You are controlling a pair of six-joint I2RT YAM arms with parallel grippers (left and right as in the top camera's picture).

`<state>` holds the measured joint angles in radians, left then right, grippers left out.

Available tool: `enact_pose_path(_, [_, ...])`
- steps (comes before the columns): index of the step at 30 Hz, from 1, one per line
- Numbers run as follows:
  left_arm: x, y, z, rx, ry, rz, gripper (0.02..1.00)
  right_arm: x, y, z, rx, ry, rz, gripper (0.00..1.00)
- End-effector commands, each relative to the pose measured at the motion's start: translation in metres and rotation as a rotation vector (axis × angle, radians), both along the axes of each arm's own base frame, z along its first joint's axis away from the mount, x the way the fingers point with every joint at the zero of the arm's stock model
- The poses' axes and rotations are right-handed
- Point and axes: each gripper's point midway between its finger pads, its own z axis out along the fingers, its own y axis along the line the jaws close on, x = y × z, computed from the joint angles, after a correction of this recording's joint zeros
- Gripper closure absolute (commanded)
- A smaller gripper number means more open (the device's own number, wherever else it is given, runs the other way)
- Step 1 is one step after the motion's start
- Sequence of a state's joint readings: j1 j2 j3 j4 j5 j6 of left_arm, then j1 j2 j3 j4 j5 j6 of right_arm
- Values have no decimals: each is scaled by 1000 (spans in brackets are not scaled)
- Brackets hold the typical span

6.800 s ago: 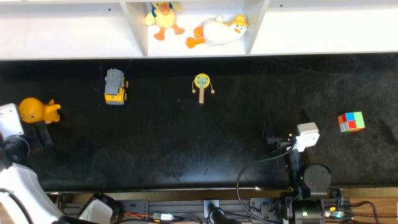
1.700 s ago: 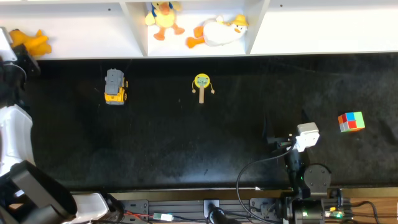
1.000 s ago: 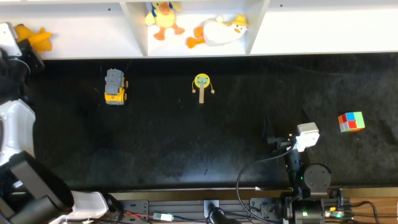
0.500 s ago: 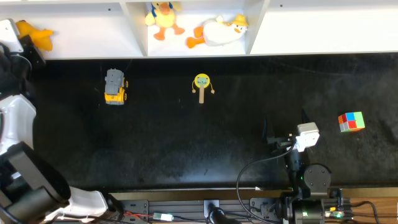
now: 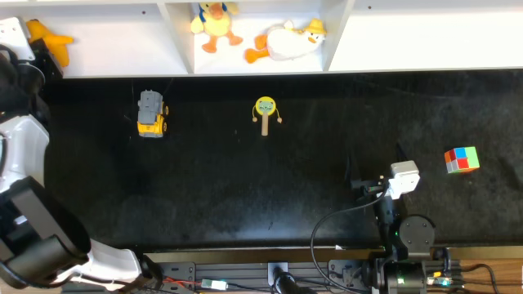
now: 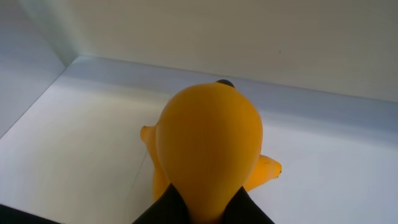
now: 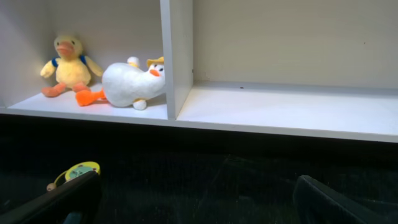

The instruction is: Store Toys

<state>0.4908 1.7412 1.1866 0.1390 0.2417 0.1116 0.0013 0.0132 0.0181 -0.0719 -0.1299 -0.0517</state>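
Observation:
An orange plush toy (image 5: 42, 34) sits in the left compartment of the white shelf (image 5: 114, 59), with my left gripper (image 5: 47, 51) shut on it. In the left wrist view the orange toy (image 6: 210, 143) hangs just above the compartment floor, my left gripper (image 6: 204, 208) pinching its near end. A grey and yellow toy truck (image 5: 150, 113) and a green-headed rattle (image 5: 265, 113) lie on the black mat. A colour cube (image 5: 462, 159) rests at the right. My right gripper (image 5: 374, 165) stands open and empty, high over the mat, facing the shelf (image 7: 273, 112).
The middle compartment holds a yellow duck plush (image 5: 215, 20) and a white duck plush (image 5: 286, 41), also seen as yellow duck (image 7: 67, 65) and white duck (image 7: 130, 84). The right compartment floor (image 7: 292, 109) is bare. The rattle (image 7: 76, 171) lies well to the left of my right gripper.
The left arm carried the orange toy from the mat's left side up into the left shelf compartment, then pushed it slightly deeper. The right arm has stayed still.

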Motion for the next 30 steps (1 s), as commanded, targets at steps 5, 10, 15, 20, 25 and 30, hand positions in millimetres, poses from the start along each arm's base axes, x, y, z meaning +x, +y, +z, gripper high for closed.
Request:
enact_pose_path(5, [6,-2,-23,-7,50,-16,956,0,-1,-4,8,2,-6,5])
enact_pose_path(10, [6,-2,-24,-8,51,-17,862,0,-1,-4,8,2,-6,5])
enact_pose_path(15, [6,-2,-24,-7,51,-17,535,0,-1,-4,8,2,-6,7])
enact_pose_path(20, [6,-2,-24,-7,50,-17,386,0,-1,-4,8,2,-6,5])
enact_pose_path(25, [6,-3,-24,-8,51,-17,104,0,-1,-4,8,2,-6,5])
enact_pose_path(30, [6,-2,-24,-9,52,-16,20,0,-1,-4,8,2,-6,5])
